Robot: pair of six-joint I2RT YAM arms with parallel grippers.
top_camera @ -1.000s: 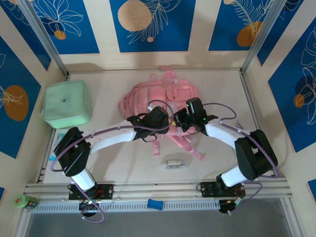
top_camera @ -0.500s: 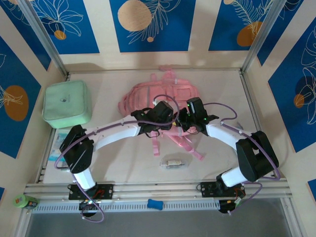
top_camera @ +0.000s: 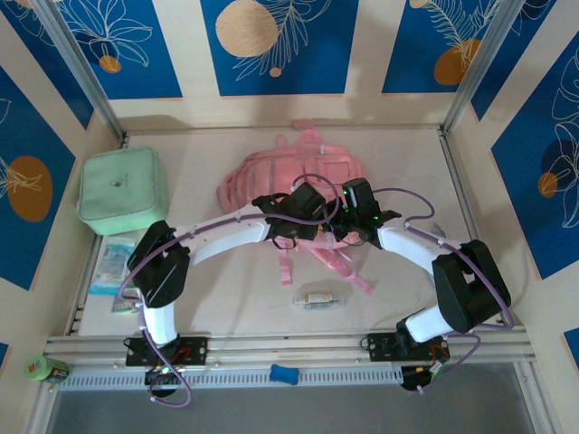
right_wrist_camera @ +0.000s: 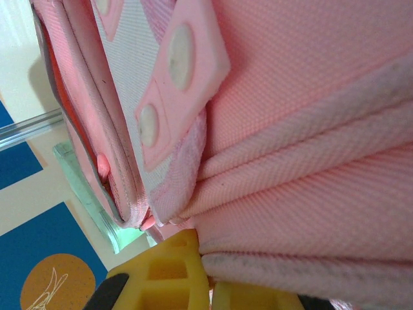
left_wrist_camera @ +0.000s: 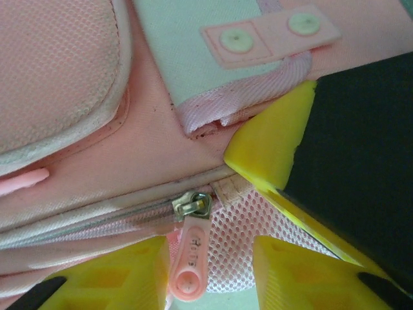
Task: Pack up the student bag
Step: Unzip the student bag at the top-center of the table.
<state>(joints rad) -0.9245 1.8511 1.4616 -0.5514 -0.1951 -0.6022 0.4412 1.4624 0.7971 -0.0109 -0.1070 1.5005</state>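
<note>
The student bag (top_camera: 271, 176) is a soft pink backpack lying flat mid-table. Both grippers meet at its near edge. My left gripper (top_camera: 306, 210) is open; in its wrist view the jaws (left_wrist_camera: 210, 274) straddle a pink zipper pull (left_wrist_camera: 189, 261) hanging from a metal slider (left_wrist_camera: 193, 205) over pink mesh. The pull rests against the left finger, with a gap to the right finger. My right gripper (top_camera: 348, 220) is shut on a fold of the bag's pink fabric (right_wrist_camera: 310, 213), pinched between its yellow fingers (right_wrist_camera: 174, 278). Its yellow and black finger (left_wrist_camera: 277, 148) appears in the left wrist view.
A mint green square zip case (top_camera: 122, 190) sits at the left. Flat printed packets (top_camera: 113, 262) lie in front of it. A small clear packet (top_camera: 317, 298) lies near the bag's loose straps (top_camera: 344, 267). Aluminium posts and wall panels bound the table.
My left arm has shifted a little, its gripper still beside the right one at the bag's near edge, and its jaws have narrowed slightly. The right arm has stayed put.
</note>
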